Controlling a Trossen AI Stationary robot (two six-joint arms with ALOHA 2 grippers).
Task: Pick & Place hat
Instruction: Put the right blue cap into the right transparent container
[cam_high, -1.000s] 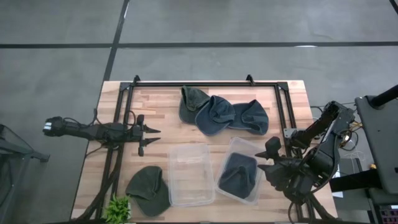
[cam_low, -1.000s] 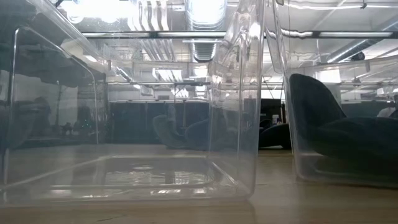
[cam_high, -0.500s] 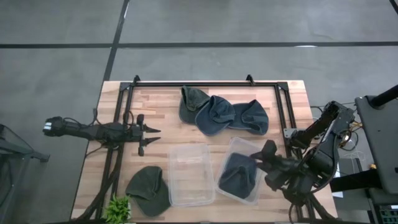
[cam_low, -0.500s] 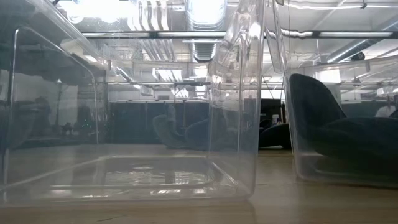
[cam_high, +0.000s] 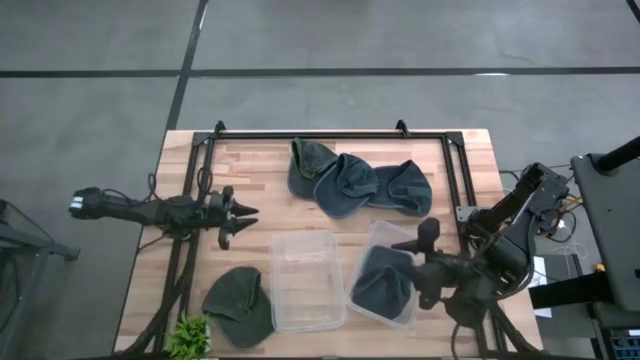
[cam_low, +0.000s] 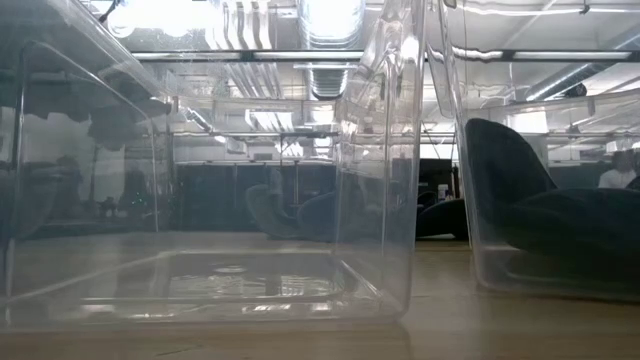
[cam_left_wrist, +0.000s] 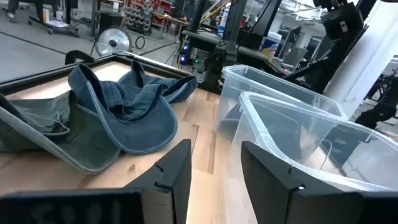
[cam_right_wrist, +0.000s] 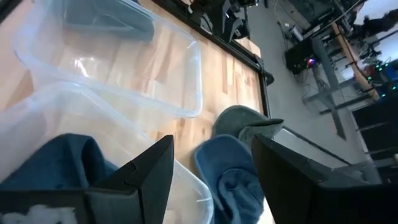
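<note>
Three hats lie overlapping at the table's far middle: a green hat (cam_high: 308, 165), a blue hat (cam_high: 346, 185) and another blue hat (cam_high: 405, 190). A fourth, green hat (cam_high: 240, 305) lies flat near the left near corner. A dark blue hat (cam_high: 383, 285) sits inside the right clear bin (cam_high: 400, 240), also seen in the low view (cam_low: 540, 220). My right gripper (cam_high: 418, 262) hangs open over that bin's right rim (cam_right_wrist: 214, 180). My left gripper (cam_high: 243, 214) is open at the table's left, pointing toward the hats (cam_left_wrist: 112, 118).
An empty clear bin (cam_high: 308, 280) stands beside the right one at the near middle. A black frame (cam_high: 330, 133) runs along the far edge and down both sides. A small green plant (cam_high: 190, 335) sits at the near left corner. Bare wood lies between the bins and the hat pile.
My right gripper has moved toward the table's left, from beside the right bin to over its right rim, staying open. The hats and bins have kept still.
</note>
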